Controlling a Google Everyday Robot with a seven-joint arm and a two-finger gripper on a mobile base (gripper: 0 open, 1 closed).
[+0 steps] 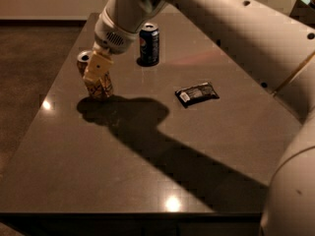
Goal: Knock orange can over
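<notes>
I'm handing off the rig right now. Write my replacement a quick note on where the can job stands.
Pincer: low over the table's far left, against the orange can.
Orange can: tilted, silver top leaning left, base just off the table, not yet flat.
Blue can stands upright behind it; dark packet lies to the right. Both are apart from the pincer.
Done: contact made, can gripped.
Left: knock it over.

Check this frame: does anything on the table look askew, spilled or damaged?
The orange can near the left edge of the table is tilted, its silver top leaning left, with the gripper right at it. No spill or dent shows. The blue can stands upright and the dark packet lies flat.
</notes>
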